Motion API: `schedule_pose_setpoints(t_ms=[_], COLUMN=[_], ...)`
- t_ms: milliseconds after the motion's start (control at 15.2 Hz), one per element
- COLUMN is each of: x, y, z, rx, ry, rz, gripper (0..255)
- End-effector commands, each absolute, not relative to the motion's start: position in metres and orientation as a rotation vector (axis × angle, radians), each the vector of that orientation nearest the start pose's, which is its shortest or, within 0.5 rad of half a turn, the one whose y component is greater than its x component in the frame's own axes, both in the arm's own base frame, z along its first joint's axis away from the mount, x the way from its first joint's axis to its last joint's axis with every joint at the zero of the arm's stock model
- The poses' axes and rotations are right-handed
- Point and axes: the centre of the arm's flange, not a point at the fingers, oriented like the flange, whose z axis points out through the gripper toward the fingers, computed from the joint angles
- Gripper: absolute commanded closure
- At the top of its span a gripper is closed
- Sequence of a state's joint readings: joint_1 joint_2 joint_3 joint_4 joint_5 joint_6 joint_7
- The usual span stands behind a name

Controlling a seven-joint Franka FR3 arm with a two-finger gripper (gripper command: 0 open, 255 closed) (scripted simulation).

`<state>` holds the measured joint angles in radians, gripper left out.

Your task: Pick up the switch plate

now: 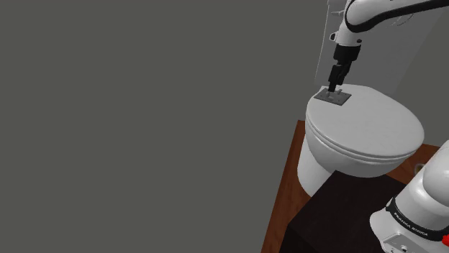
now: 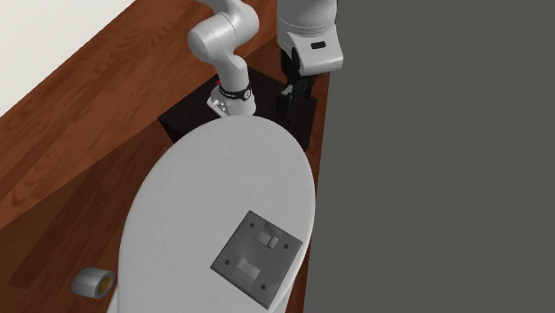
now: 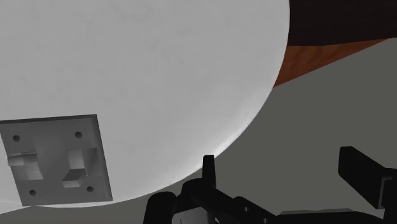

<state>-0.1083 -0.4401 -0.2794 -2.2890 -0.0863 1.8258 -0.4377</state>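
I had the gripper (image 1: 334,88) released, nothing in it. On the wrist cam its two fingers (image 3: 208,172) stood well apart w/ only plain grey b/w them.

The switch plate (image 1: 333,97) lay flat on the closed white toilet lid (image 1: 374,126), at the end of the lid away from the stand (image 1: 324,215). From the shoulder cam the gripper hung pointing down right over the plate. I couldn't tell whether the tips touched it.

On the wrist cam the plate (image 3: 56,159) sat off to one side of the fingers, not b/w them, near the lid's curved edge. It was grey and squarish, w/ a screw hole at each corner and two raised blocks in the middle.

The 2nd ext. cam showed the plate (image 2: 258,253) close to the lid edge nearest the grey wall (image 2: 445,160). The arm (image 2: 218,40) rose from the dark stand beyond the lid's far end. Wood floor (image 2: 80,151) ran round the toilet, w/ a small paper roll (image 2: 92,282) lying on it beside the bowl.
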Motion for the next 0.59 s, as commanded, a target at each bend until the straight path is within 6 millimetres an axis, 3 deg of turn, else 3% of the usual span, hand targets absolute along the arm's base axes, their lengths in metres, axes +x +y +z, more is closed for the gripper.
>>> schedule_pose_setpoints(t_ms=[0, 528], x=[0.395, 0.432], y=[-0.199, -0.285], z=[0.502, 0.46], rx=[-3.098, -3.118], ry=[-0.154, -0.143], rz=[0.031, 0.028], gripper=[0, 0])
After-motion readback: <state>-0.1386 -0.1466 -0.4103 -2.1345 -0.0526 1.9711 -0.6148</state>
